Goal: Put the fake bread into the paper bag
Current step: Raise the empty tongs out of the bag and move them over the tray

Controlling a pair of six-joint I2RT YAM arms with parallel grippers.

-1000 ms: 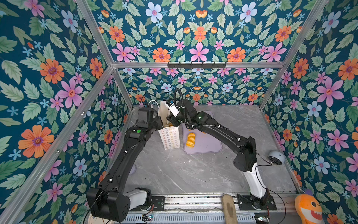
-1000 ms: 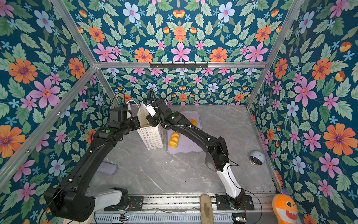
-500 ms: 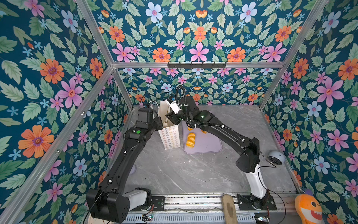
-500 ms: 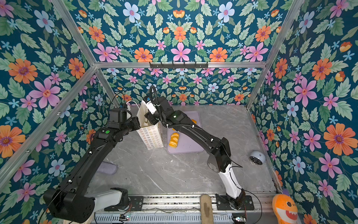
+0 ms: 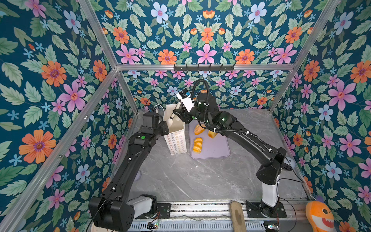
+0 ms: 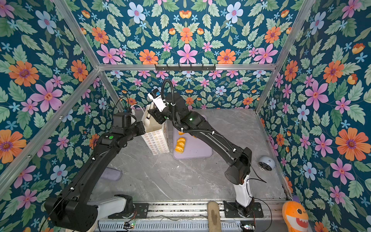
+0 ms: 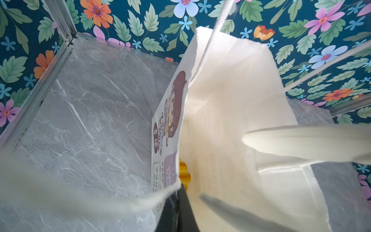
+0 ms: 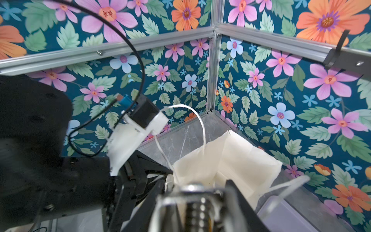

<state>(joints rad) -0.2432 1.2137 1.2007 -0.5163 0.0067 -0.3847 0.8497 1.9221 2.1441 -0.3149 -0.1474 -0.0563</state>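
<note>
Nearest, by the front rail, an orange plush shark (image 5: 319, 217) off to the right, well apart from the work; beyond it, bare grey marble surface (image 5: 190, 180) with a small round grey gadget (image 6: 266, 163) near the right wall, neither in play; further in, a lilac mat (image 5: 216, 150) carrying three pieces of the fake bread, the ridged long loaf (image 5: 197, 145) closest, then the oval roll (image 5: 198, 129) and the blocky loaf (image 5: 212, 134) side by side behind it; just beside the mat's left edge, the paper bag (image 5: 176, 140), upright and open-mouthed, ring marks toward the front rail; at its rim, the left fingers (image 7: 112, 197) pressed together on the bag's wall, pinching it and keeping the mouth open, same as a second ago; down inside, in the left wrist view, a golden ridged piece (image 7: 184, 173) apparently lying at the bag's bottom against the printed wall; over the mouth, the right fingers (image 7: 301, 144), one pale finger reaching across the opening, no bread seen on it; cannot tell whether spread or pressed together; changed over the last second: right wrist lifted higher above the bag and forearm swung aside, uncovering more of the oval roll and blocky loaf; bag and left arm unmoved; judged from that: one piece delivered, right arm coming out for the next, three still to fetch; worth minding the thin cord handle (image 7: 331, 64) passing near the withdrawing fingers, a likely snag; farthest back, the hook rail (image 5: 203, 67) on the floral wall, untouched.
</note>
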